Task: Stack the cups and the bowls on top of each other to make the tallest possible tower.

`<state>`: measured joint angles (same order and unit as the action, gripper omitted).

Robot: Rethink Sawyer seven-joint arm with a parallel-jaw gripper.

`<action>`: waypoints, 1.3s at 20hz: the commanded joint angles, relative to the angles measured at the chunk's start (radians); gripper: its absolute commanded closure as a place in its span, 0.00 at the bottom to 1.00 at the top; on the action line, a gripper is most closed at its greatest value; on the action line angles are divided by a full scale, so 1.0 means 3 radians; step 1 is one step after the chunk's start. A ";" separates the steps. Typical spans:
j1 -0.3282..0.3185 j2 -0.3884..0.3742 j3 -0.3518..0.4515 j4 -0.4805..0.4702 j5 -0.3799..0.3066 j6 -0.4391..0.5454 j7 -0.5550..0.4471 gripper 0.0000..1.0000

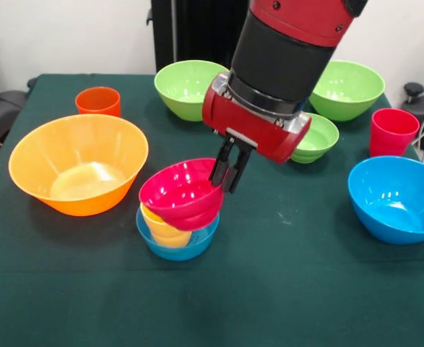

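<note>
My gripper [228, 170] is shut on the rim of the small red bowl [180, 194] and holds it tilted over the yellow cup [164, 230]. The yellow cup stands inside the small blue bowl [179, 246] at the table's front middle. The red bowl touches or nearly touches the cup's top. The very wide orange bowl [78, 163] sits to the left. The orange cup [97, 101] stands behind it. Two big green bowls [186, 87] [347, 88] sit at the back. The small green bowl [316, 137] is partly behind my arm. The red cup [393, 131] and the big blue bowl [398, 197] are at the right.
The dark green tablecloth [284, 289] covers the table. A black pedestal [197, 29] stands behind the table's far edge. Dark objects lie off the table at the far left and far right.
</note>
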<state>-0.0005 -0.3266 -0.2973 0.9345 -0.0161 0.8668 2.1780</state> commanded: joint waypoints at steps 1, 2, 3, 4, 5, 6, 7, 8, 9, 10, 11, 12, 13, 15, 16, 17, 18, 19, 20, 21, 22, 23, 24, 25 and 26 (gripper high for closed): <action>-0.0072 0.0189 0.0255 -0.0266 -0.0073 0.0562 -0.0148 1.00; -0.0064 0.0161 0.0245 -0.0220 -0.0079 0.0581 -0.0161 1.00; -0.0065 0.0138 0.0242 -0.0177 -0.0078 0.0609 -0.0169 1.00; -0.0054 0.0101 0.0231 -0.0106 -0.0082 0.0616 -0.0168 1.00; -0.0041 0.0062 0.0212 -0.0033 -0.0090 0.0624 -0.0157 1.00; -0.0027 0.0023 0.0201 0.0050 -0.0100 0.0600 -0.0149 1.00; -0.0019 -0.0001 0.0195 0.0117 -0.0106 0.0575 -0.0131 1.00; -0.0006 -0.0026 0.0186 0.0190 -0.0119 0.0528 -0.0120 1.00; 0.0003 -0.0049 0.0193 0.0268 -0.0122 0.0474 -0.0112 1.00; 0.0006 -0.0069 0.0200 0.0341 -0.0132 0.0409 -0.0122 1.00; 0.0009 -0.0100 0.0210 0.0425 -0.0139 0.0355 -0.0137 1.00; 0.0008 -0.0120 0.0217 0.0487 -0.0143 0.0327 -0.0150 1.00; 0.0005 -0.0141 0.0221 0.0540 -0.0147 0.0327 -0.0166 1.00; 0.0011 -0.0168 0.0194 0.0595 -0.0197 0.0312 -0.0207 1.00; 0.0013 -0.0177 0.0180 0.0610 -0.0225 0.0306 -0.0228 1.00; 0.0041 -0.0210 0.0147 0.0691 -0.0280 0.0209 -0.0222 1.00; 0.0053 -0.0228 0.0129 0.0749 -0.0322 0.0109 -0.0222 1.00; 0.0051 -0.0241 0.0134 0.0814 -0.0340 0.0009 -0.0221 1.00; 0.0049 -0.0252 0.0143 0.0871 -0.0355 -0.0077 -0.0220 1.00; 0.0049 -0.0257 0.0153 0.0918 -0.0357 -0.0138 -0.0205 1.00; 0.0054 -0.0259 0.0153 0.0952 -0.0370 -0.0193 -0.0183 1.00; 0.0060 -0.0260 0.0153 0.0978 -0.0378 -0.0232 -0.0152 1.00; 0.0068 -0.0261 0.0149 0.1008 -0.0390 -0.0281 -0.0124 1.00; 0.0054 -0.0255 0.0157 0.1006 -0.0394 -0.0301 -0.0112 1.00; 0.0052 -0.0258 0.0161 0.1027 -0.0407 -0.0338 -0.0102 1.00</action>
<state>0.0062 -0.4053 -0.3125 1.1032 -0.0514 0.8654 2.1780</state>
